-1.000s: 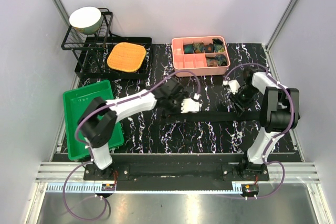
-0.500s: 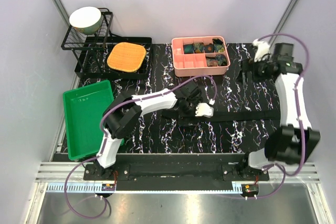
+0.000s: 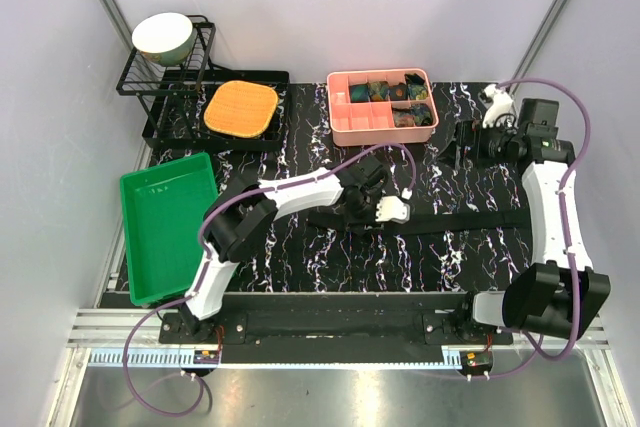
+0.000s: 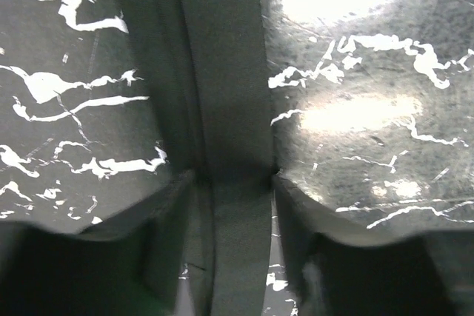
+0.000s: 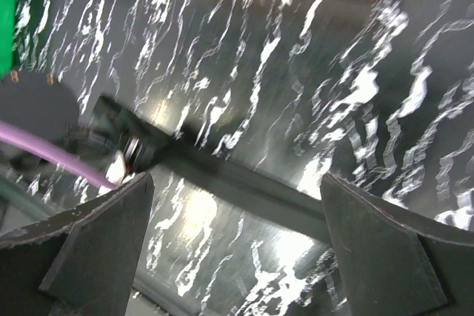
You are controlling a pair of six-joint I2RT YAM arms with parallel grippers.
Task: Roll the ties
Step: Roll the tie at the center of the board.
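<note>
A long black tie (image 3: pixel 460 219) lies flat across the marbled table, left to right. My left gripper (image 3: pixel 368 215) is down on its left part. In the left wrist view the tie (image 4: pixel 222 72) runs straight between the fingers, and the gripper (image 4: pixel 229 183) is shut on it, with the tips pressed against both edges. My right gripper (image 3: pixel 462 142) hangs open above the back right of the table, holding nothing. From the right wrist view its gripper (image 5: pixel 237 249) looks down on the tie (image 5: pixel 252 183) well below. Several rolled patterned ties (image 3: pixel 390 92) sit in the pink tray.
The pink compartment tray (image 3: pixel 345 117) stands at the back centre. A green tray (image 3: pixel 165 227) lies at the left. A black rack at the back left carries a bowl (image 3: pixel 163 37) and an orange pad (image 3: pixel 241 109).
The right gripper let go of the tie's right end, opened, and swung up to the back right. The left gripper shifted slightly right along the tie and closed on it.
</note>
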